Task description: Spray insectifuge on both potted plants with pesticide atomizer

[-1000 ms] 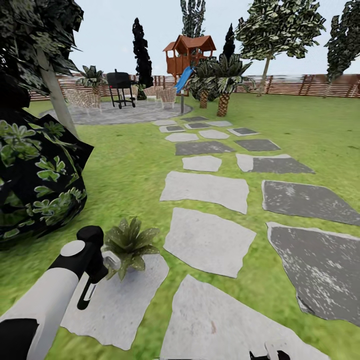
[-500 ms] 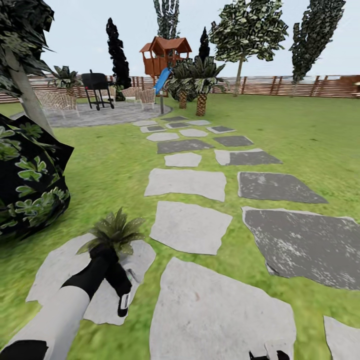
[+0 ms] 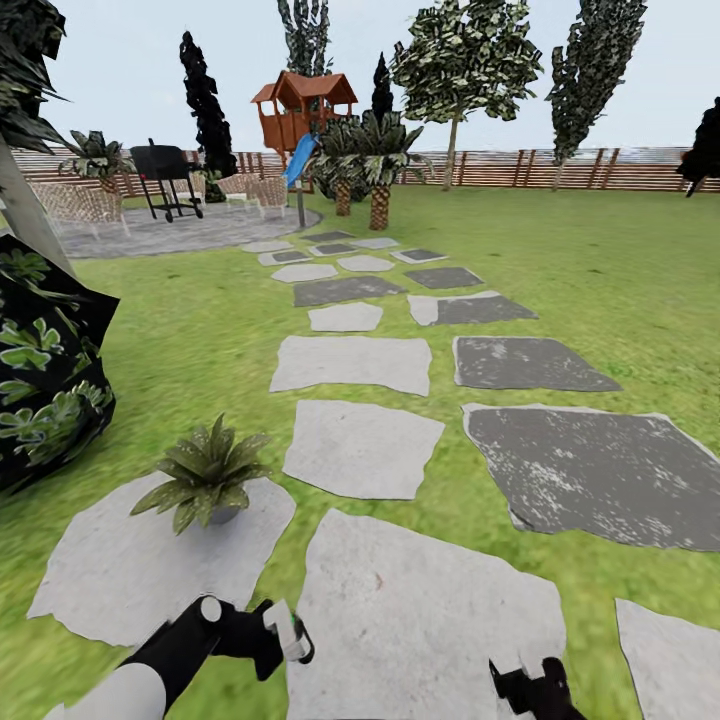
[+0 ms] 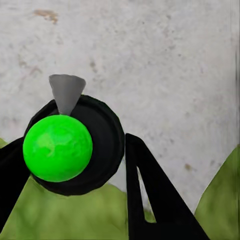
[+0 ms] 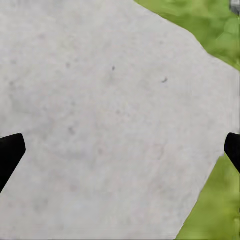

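When viewed from the head: shows the garden, a green lawn stretching far beyond the potted plant to a brown slatted fence well behind it. Shows a path of grey stone slabs running away past the plant, and one pale slab directly beneath it, bearing its small grey pot.

Places the plant itself, a low rosette of pointed green leaves, upright, with no trace of spray to be made out on the leaves.

Places the left gripper nearer the robot than the plant, low over the paving and well apart from the leaves. Appears clamped on the pesticide atomizer: in the left wrist view, sets a black finger on either side of the bright green round body, grey cone nozzle pointing away over pale stone.

Places the right gripper far to the side of the plant, over a neighbouring slab; in the right wrist view, spreads the fingertips wide with nothing between them.

Progress, as judged: pick-up of the atomizer done; spraying of this plant apparently done. Leaves the aiming of the nozzle at the second plant and the covering of it in full.
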Robot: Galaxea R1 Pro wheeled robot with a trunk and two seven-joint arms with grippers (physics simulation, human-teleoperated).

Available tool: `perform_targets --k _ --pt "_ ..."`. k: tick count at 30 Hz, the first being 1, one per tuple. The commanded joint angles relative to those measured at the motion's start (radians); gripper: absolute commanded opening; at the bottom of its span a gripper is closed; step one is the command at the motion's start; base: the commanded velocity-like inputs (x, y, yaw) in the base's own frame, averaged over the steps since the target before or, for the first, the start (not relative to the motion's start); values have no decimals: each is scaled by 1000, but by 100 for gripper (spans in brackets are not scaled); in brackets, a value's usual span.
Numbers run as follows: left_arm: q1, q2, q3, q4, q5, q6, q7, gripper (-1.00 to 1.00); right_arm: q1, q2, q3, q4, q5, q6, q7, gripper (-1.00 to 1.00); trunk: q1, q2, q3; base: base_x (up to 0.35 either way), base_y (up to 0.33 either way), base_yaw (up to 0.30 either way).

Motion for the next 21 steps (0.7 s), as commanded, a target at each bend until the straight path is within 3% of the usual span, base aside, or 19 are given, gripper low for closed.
perform_targets --k 1,3,5,7,9,11,13,14,15,18,19,21 --pt "0 0 -3 11 -7 -21 0 -100 0 -10 7 -31 35 -2 1 100 0 0 -1 0 0 -1" --pt "1 -1 -7 35 -8 -35 -1 -100 0 -23 6 -114 146 1 100 100 0 0 -1 0 0 0" --pt "1 1 -9 41 -7 -39 -2 -100 -2 -27 5 -166 199 2 247 100 0 0 -1 0 0 0" --pt "1 3 -13 43 -8 -40 -5 -100 -21 -29 6 -192 221 2 377 100 0 0 -1 0 0 0" --pt "1 3 -16 44 -11 -39 -18 -100 -50 -29 6 -209 261 1 474 100 0 0 -1 0 0 0" --pt "1 4 -20 45 -17 -36 -63 -100 -79 -29 5 -242 364 1 644 100 0 0 -1 0 0 0" --pt "0 7 -20 44 -19 -31 -108 -100 -86 -28 4 -280 413 1 745 100 0 0 -1 0 0 0" --pt "0 5 -21 40 -54 -23 -184 -100 -89 -20 3 -314 432 1 797 100 0 0 -1 0 0 0" --pt "0 4 -20 38 -82 -20 -192 -100 -89 -17 4 -317 434 2 801 100 0 0 -1 0 0 0" --pt "0 2 -20 38 -105 -17 -196 -100 -89 0 6 -333 434 2 806 100 0 0 -1 0 0 0" --pt "0 2 -21 36 -108 -17 -196 -100 -89 8 6 -336 435 2 807 -100 0 0 -1 0 0 0" --pt "0 1 -21 35 -110 -17 -196 -100 -89 22 6 -340 435 3 808 -100 0 0 -1 0 0 0"
